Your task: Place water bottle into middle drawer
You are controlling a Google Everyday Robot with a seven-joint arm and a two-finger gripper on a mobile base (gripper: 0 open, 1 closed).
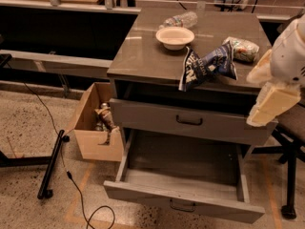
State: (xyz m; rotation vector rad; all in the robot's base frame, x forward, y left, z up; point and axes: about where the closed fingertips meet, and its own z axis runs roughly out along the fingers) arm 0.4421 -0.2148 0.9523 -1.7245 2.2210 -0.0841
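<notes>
The water bottle (181, 20) lies on its side at the far edge of the grey tabletop (138, 56), just behind the white bowl (175, 36), well apart from the arm. The arm (289, 51) comes in from the right edge of the camera view as a bulky white segment. It sits over the tabletop's right front corner and slopes down and to the left. At its lower end the cream-coloured gripper (269, 107) hangs in front of the cabinet's right front corner, level with the upper drawer front (147, 116). It touches nothing that can be made out, and its jaws are partly open, though whether they are moving cannot be told. A dark blue chip bag (208, 67) lies crumpled near the tabletop's front edge, one end drooping over it. A paler packet (243, 49) sits just behind the bag, close to the arm. Below the upper front, the middle drawer (143, 195) is pulled far out, its grey floor showing and its black bar handle (182, 205) facing the camera. Left of the cabinet, an open cardboard box (95, 144) stands on the speckled floor beside it, with some items inside.
</notes>
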